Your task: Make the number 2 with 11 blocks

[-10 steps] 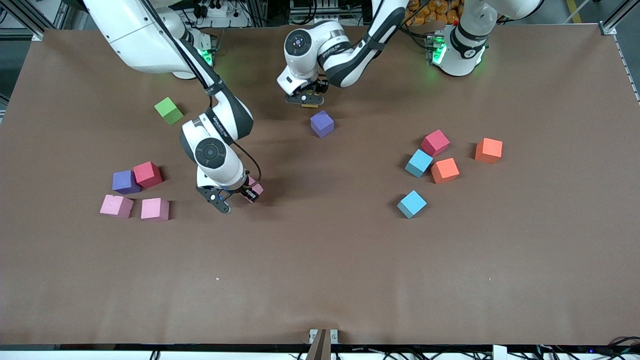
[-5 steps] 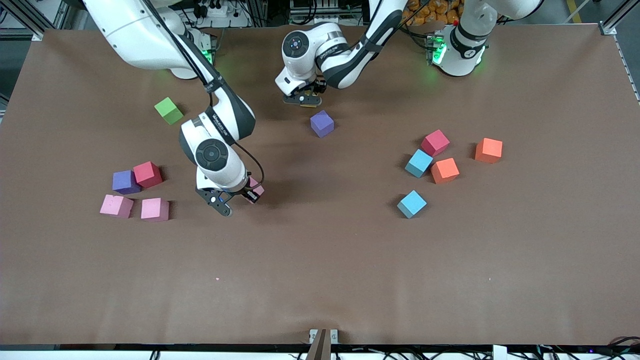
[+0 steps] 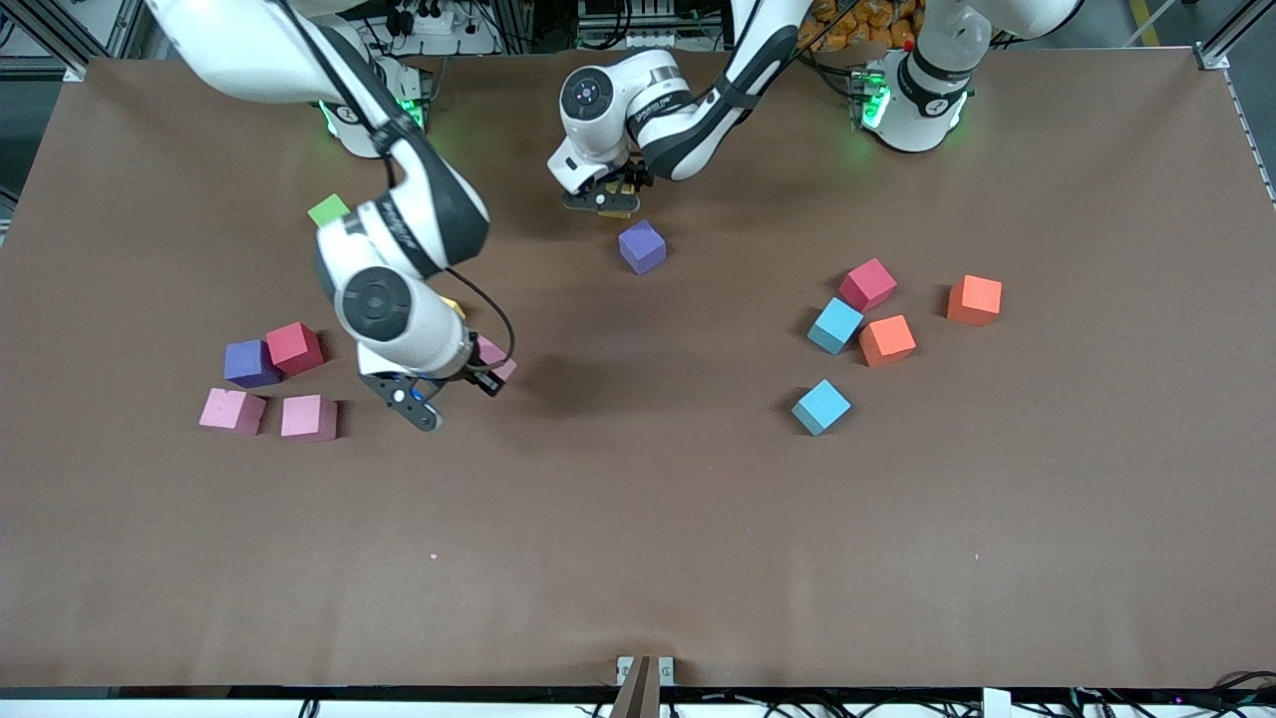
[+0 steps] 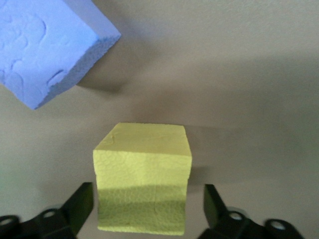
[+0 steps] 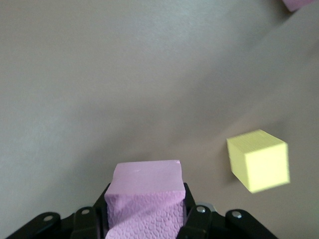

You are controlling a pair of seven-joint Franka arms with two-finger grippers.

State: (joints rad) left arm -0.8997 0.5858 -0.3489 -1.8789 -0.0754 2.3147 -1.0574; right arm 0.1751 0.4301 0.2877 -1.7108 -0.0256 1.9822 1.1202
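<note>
Right hand [image 3: 444, 391]: I am holding a pink cube [image 5: 144, 199] between my shut fingers, lifted clear of the desk [image 3: 638, 558]; a second ago it sat lower and more toward the desk's middle, so I am carrying it off.
Beside my right hand: a second yellow cube [image 5: 259, 160] is lying on the desk close by, half hidden under my arm in the front view.
Left hand [image 3: 603, 196]: my fingers have just sprung wide apart; the yellow cube [image 4: 143, 178] is sitting between them on the desk, touched by neither.
Just past my left hand: the purple cube [image 3: 642, 246] is lying near the yellow one, not touching it.
Farther out: two pink, one red and one purple cube [image 3: 251, 363] are grouped toward the right arm's end; blue, red and orange ones toward the left arm's end.
Meaning: one cube is freshly set down, one is on its way; the number 2 is not yet recognisable, so most of the work remains.
</note>
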